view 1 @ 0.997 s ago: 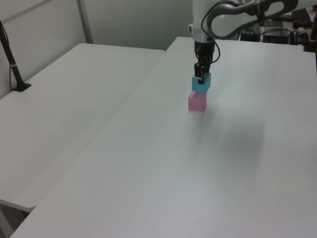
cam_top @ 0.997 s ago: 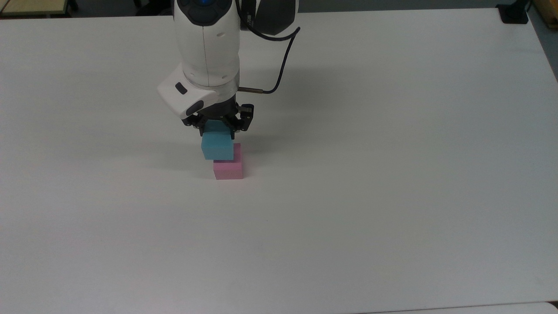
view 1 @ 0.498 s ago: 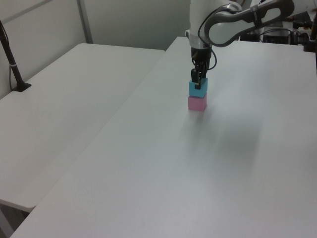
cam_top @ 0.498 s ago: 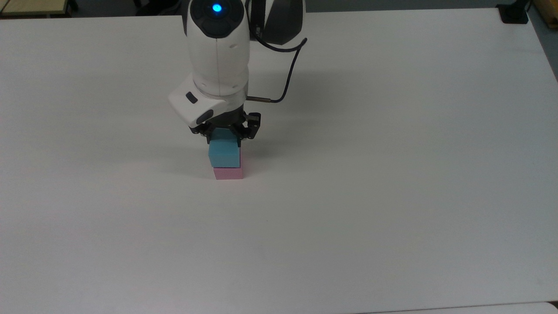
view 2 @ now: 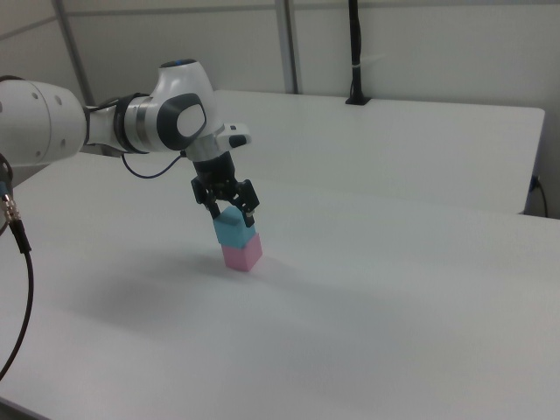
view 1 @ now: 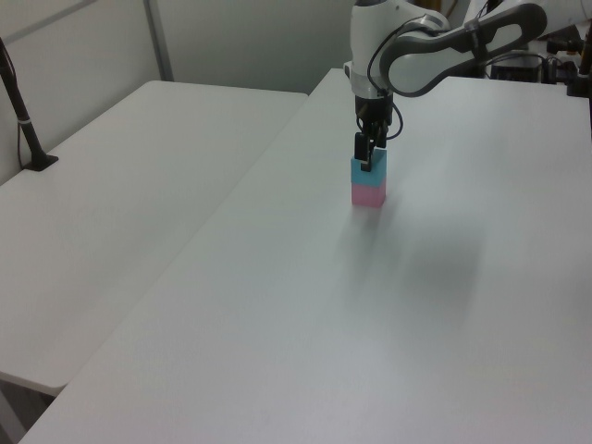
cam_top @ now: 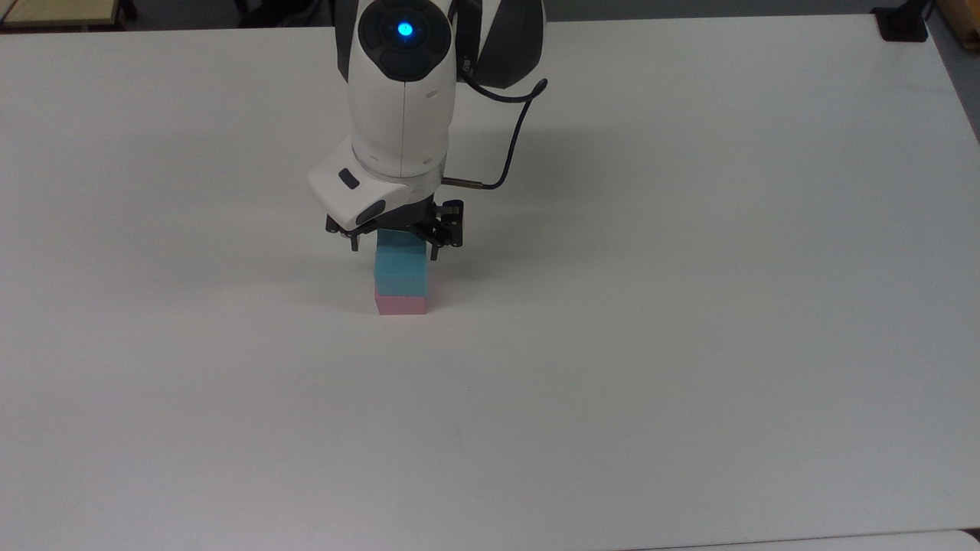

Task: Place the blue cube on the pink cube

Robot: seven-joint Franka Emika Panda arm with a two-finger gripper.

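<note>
Jaws (cam_top: pixel 394 243) look spread at either side of small sky-blue matte cube (cam_top: pixel 400 274), directly beneath them, seated square on pastel pink matte cube (cam_top: pixel 401 305); stack mid-counter (cam_top: pixel 689 344), toward far edge. Likely clear exit: straight up.

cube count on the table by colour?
blue cube: 1, resting on top of the pink one, with the gripper open around its top
pink cube: 1, on the table
Total: 2 cubes
</note>
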